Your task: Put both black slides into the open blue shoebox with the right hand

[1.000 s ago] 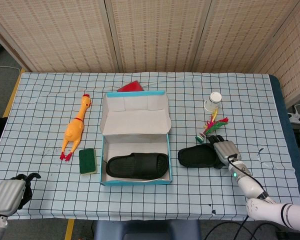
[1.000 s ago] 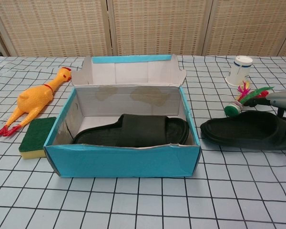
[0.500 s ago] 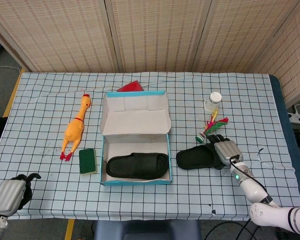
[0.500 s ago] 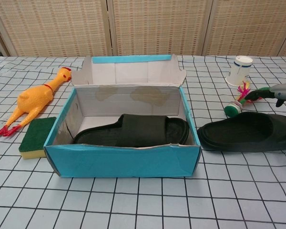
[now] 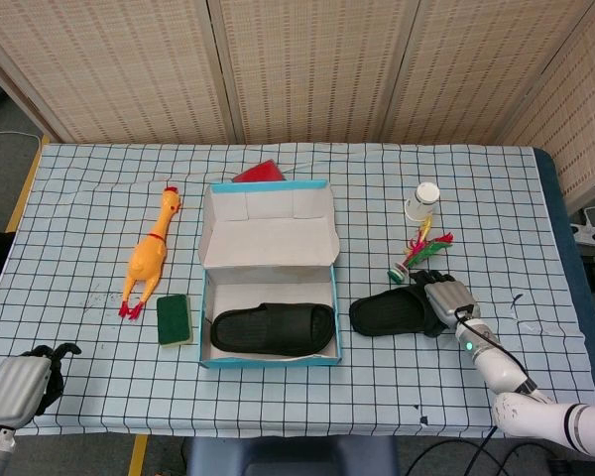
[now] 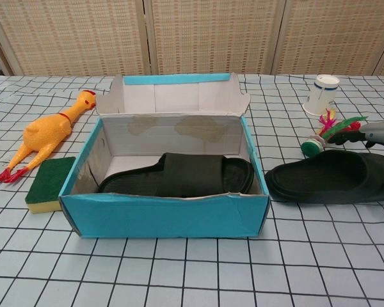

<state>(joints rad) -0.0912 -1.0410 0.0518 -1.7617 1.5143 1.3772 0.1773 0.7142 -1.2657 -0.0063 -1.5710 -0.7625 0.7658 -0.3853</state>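
On the checked blue-and-white tablecloth the open blue cardboard shoebox sits near the middle of the surface, towards its front edge, with its white-lined lid standing back. One black rubber slide lies flat inside the box, lengthwise along its front wall; the chest view shows it resting on the box floor. The second black rubber slide lies on the cloth just beside the box's right wall, apart from it, its heel pointing at the box. The right hand is at that slide's toe end with its dark fingers spread open by the strap, not gripping it; in the chest view only the edge of this hand shows above the slide, at the frame's right border. The left hand rests at the front left corner of the surface, fingers curled in with nothing held. A yellow rubber chicken lies left of the box, a green sponge just off the box's front left corner. A red flat item pokes out behind the lid. Towards the right back, a white paper cup lies near a feathered shuttlecock toy.
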